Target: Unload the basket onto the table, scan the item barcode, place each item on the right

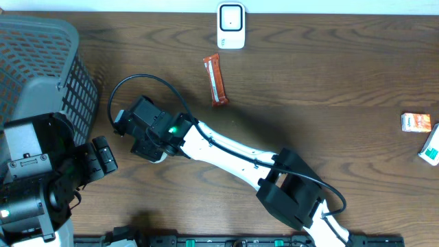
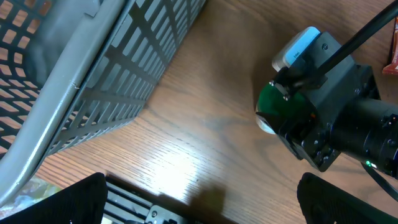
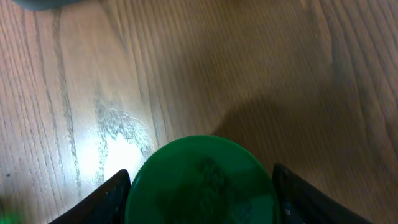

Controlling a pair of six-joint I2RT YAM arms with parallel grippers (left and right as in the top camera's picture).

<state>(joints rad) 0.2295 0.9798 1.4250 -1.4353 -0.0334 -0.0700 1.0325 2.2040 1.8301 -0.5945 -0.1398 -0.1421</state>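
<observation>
The right claw (image 3: 202, 208) gripped a green-lidded container (image 3: 202, 171) near the basket (image 1: 41, 62) at the left. The left claw (image 2: 205, 208) stood wide, holding nothing (the snack bar (image 1: 215, 79) print was too small to read).

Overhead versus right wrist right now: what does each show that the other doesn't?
Overhead only: the scanner, the snack bar, the basket and two small boxes near the right edge. Right wrist only: the item's green cap, filling the gap between the right gripper's fingers; overhead, the gripper hides all but the item's white edge. Both: the right gripper and the wooden table.
</observation>
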